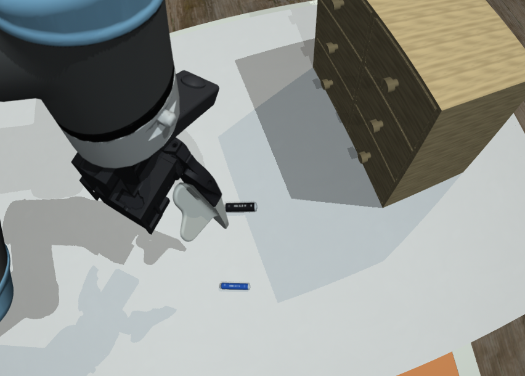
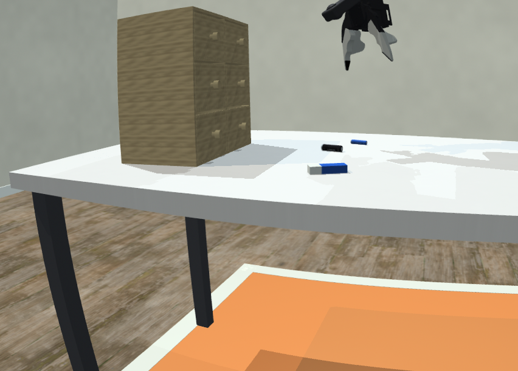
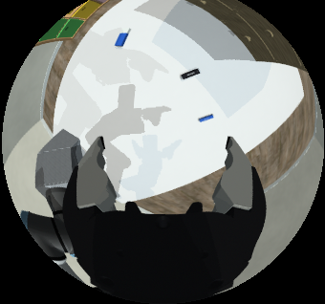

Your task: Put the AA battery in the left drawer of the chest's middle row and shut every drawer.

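A black battery (image 1: 241,206) and a slimmer blue battery (image 1: 235,286) lie on the white table. Both also show in the exterior view, black (image 2: 331,148) and blue (image 2: 359,142), and in the wrist view, black (image 3: 189,74) and blue (image 3: 205,118). The wooden chest (image 1: 394,65) stands upright with all drawers shut. Its middle-row left drawer has its knob (image 1: 331,47) flush with the others, as the exterior view (image 2: 214,83) also shows. My gripper (image 2: 368,62) hangs high above the table, open and empty. From above, my gripper (image 1: 205,225) appears beside the black battery.
A blue and white eraser (image 2: 327,168) lies on the table between the batteries and the near edge; it also shows in the wrist view (image 3: 121,38). My arm hides it in the top view. An orange mat (image 2: 345,323) lies on the floor.
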Tool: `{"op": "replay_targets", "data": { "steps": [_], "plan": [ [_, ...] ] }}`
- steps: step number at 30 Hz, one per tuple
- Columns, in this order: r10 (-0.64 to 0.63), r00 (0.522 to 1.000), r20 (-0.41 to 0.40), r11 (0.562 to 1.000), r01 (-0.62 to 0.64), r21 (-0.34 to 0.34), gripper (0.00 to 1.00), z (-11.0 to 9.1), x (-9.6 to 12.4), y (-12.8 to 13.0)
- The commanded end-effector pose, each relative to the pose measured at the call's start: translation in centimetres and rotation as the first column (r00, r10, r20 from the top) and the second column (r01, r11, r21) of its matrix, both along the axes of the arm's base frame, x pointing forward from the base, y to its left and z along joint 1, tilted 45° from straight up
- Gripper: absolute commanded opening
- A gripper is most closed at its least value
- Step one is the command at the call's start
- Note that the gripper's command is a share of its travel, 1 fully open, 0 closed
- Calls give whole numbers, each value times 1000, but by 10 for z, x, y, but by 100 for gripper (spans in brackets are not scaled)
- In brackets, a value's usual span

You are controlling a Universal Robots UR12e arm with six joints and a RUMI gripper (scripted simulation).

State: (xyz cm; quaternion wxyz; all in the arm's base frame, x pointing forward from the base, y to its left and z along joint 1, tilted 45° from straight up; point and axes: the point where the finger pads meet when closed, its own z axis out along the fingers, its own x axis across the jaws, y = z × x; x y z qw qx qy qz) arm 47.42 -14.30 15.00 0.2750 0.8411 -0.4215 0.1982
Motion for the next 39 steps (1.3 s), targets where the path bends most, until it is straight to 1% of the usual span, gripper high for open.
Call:
{"op": "replay_targets", "data": {
  "steps": [1, 6, 7, 9, 10, 13, 15, 19, 23, 26, 29, 39],
  "plan": [
    [101, 991, -87, 995, -102, -11, 100, 6, 19, 41],
    [240, 952, -189, 968, -249, -25, 100, 15, 35, 102],
    [240, 952, -189, 968, -249, -25, 100, 15, 35, 102],
    [293, 928, -229, 951, -307, -30, 100, 20, 40, 127],
    [293, 928, -229, 951, -307, -30, 100, 20, 40, 127],
    [365, 886, -287, 920, -391, -37, 100, 27, 44, 164],
    [365, 886, -287, 920, -391, -37, 100, 27, 44, 164],
    [438, 828, -350, 875, -482, -44, 100, 36, 46, 206],
    [484, 782, -393, 838, -543, -48, 100, 42, 44, 236],
    [502, 761, -411, 821, -568, -50, 100, 45, 44, 249],
    [509, 752, -419, 814, -579, -51, 100, 47, 43, 254],
    [509, 751, -420, 814, -579, -50, 100, 47, 42, 254]
  ]
}}
